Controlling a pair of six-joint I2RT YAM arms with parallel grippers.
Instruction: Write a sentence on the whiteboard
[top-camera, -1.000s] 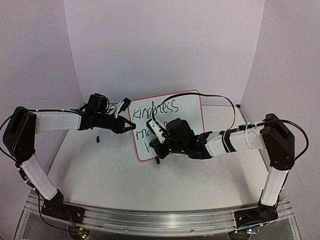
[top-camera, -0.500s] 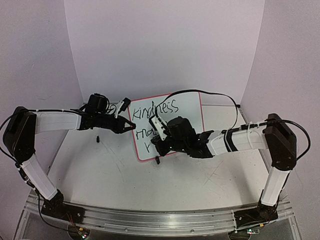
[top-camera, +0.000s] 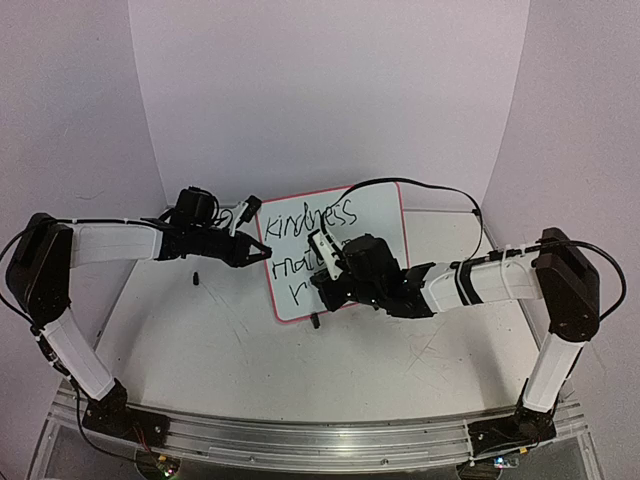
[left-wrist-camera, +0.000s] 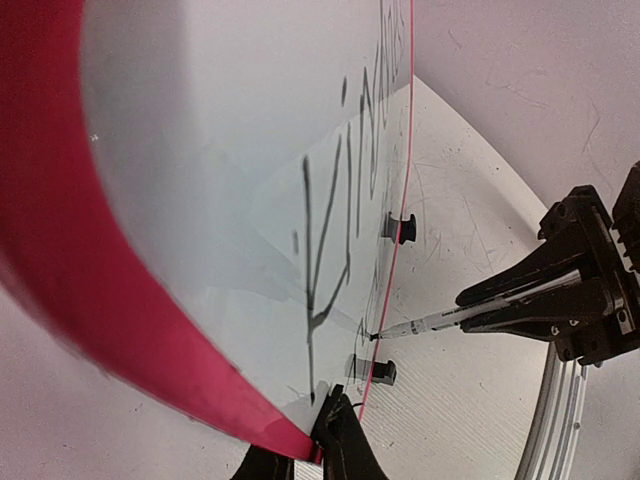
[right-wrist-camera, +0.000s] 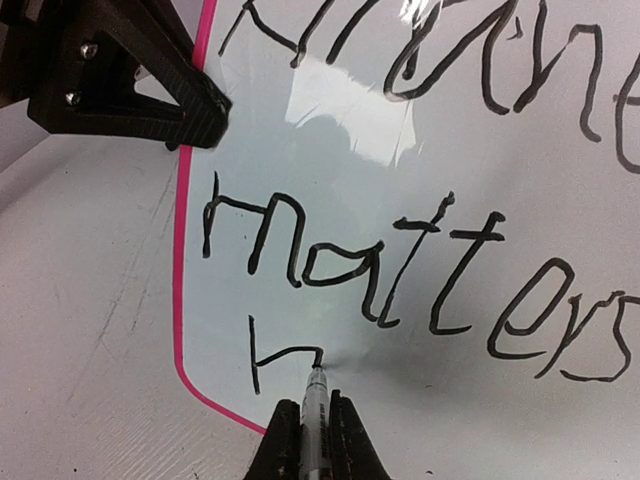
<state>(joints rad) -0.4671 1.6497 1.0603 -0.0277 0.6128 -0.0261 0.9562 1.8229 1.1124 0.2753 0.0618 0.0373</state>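
Right wrist view puts the sentence (right-wrist-camera: 400, 270) close up: black marker lettering, with "Kindness" cut off at the top edge, "matters" complete on the second line, and a third line that so far is only an upright stroke with a short hook. The tip of the marker (right-wrist-camera: 314, 395) touches the end of that hook. The lettering sits on the whiteboard (top-camera: 375, 215), which stands tilted back near the middle of the table, towards the rear, its pink-red rim curving round the lower left corner. Two black clip feet (left-wrist-camera: 402, 228) along its lower edge rest on the table.

The right gripper (right-wrist-camera: 314, 412) is clamped narrowly around the marker's barrel, and the marker points forward between its fingers. The left gripper (top-camera: 262, 250) comes in from the left and pinches the board's left rim between closed fingers; in the left wrist view the red rim curves diagonally down into its grip.

Around the board lies the tabletop (top-camera: 250, 350), pale grey-white and heavily scratched. A small black piece (top-camera: 197, 277) lies on it below the left arm, too small to tell what it is. A black cable (top-camera: 440, 195) arcs from the right arm over the board's top edge. An aluminium rail (top-camera: 320, 435) carrying both arm bases runs along the near edge. Plain pale backdrop panels (top-camera: 330, 90) with a faint lilac tint close off the back and both sides.
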